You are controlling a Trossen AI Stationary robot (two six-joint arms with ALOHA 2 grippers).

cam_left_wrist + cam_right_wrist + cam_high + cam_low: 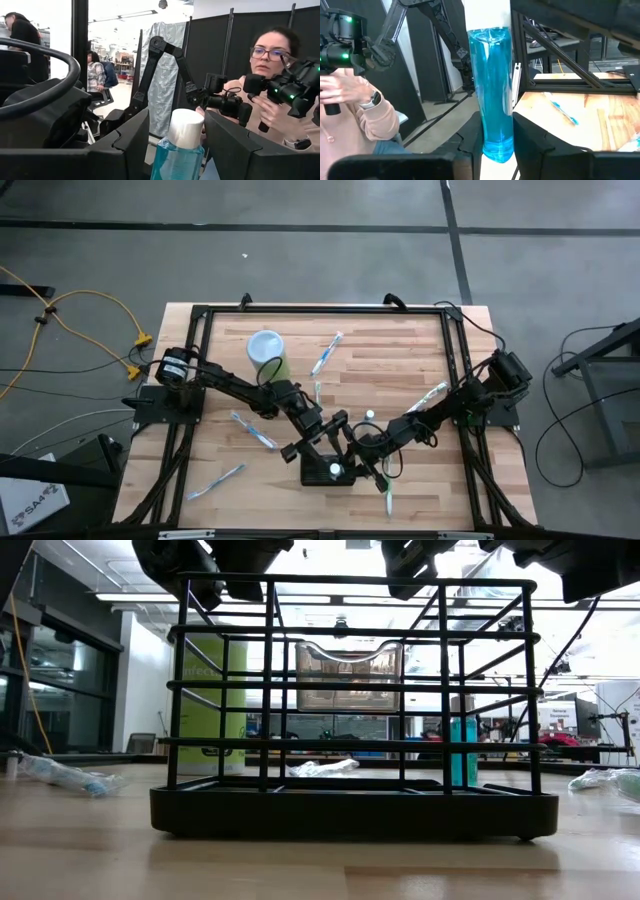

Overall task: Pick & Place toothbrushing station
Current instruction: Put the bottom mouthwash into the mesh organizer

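Gripping a blue tube [491, 90] between its fingers, the right gripper [372, 448] hovers just above the toothbrushing station [328, 470]. Left gripper [318, 432], fingers apart, sits just beside it. Risk: tube misses its hole, snags the wire frame, tips the holder.

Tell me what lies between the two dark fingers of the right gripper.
A translucent blue bottle with a white cap, touched by both fingers of the right gripper; the right wrist view shows it.

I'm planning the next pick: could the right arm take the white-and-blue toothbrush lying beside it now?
Probably not yet: the right gripper is shut on a clear blue tube, though the white-and-blue toothbrush itself lies uncovered close by.
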